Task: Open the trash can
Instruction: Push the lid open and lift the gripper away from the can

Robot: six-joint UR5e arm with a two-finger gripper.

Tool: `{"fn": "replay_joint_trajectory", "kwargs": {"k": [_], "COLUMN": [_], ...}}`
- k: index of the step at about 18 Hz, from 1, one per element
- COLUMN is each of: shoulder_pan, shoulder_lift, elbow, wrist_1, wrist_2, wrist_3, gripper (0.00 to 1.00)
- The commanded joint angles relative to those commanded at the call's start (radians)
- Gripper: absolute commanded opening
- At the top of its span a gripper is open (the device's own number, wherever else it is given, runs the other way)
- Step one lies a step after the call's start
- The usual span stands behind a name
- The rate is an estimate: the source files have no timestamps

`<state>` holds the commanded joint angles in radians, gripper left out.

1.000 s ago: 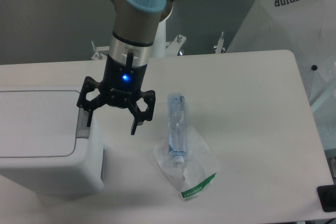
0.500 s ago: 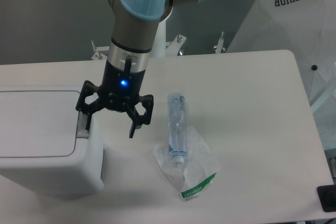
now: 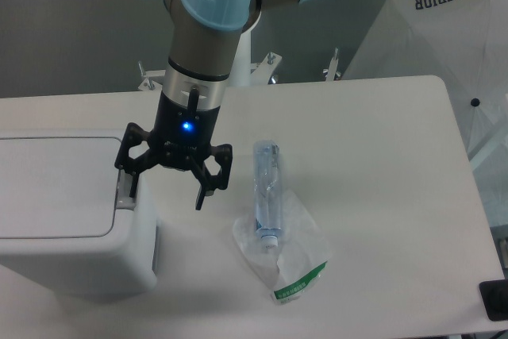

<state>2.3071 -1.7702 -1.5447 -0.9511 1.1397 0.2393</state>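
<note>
The trash can [image 3: 63,220] is a large light grey-white bin at the left edge of the table, its flat lid down. A darker grey push tab [image 3: 125,192] sits at the lid's right edge. My gripper [image 3: 165,194] is open, fingers spread wide and pointing down. Its left finger [image 3: 131,184] is right over the push tab; I cannot tell if it touches. Its right finger hangs above the table beside the can.
A clear plastic bottle [image 3: 267,190] lies on a clear plastic bag [image 3: 286,256] right of the gripper. A white umbrella [image 3: 444,45] stands off the table's right side. A dark object [image 3: 494,301] sits at the lower right edge.
The gripper has shifted slightly left and down toward the push tab over the past second. It has hardly moved in the last half second. The lid stays shut.
</note>
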Motion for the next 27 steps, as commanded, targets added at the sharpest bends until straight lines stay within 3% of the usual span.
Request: {"fn": "replay_joint_trajectory", "kwargs": {"k": [15, 22, 27], "shoulder_pan": [0.0, 0.023, 0.115], "shoulder_lift": [0.0, 0.012, 0.017], "elbow": [-0.003, 0.075, 0.13], "wrist_1": [-0.002, 0.002, 0.008], "wrist_2": [0.003, 0.002, 0.104], "wrist_3": [0.0, -0.003, 0.046], "gripper": [1.0, 1.0, 1.0]}}
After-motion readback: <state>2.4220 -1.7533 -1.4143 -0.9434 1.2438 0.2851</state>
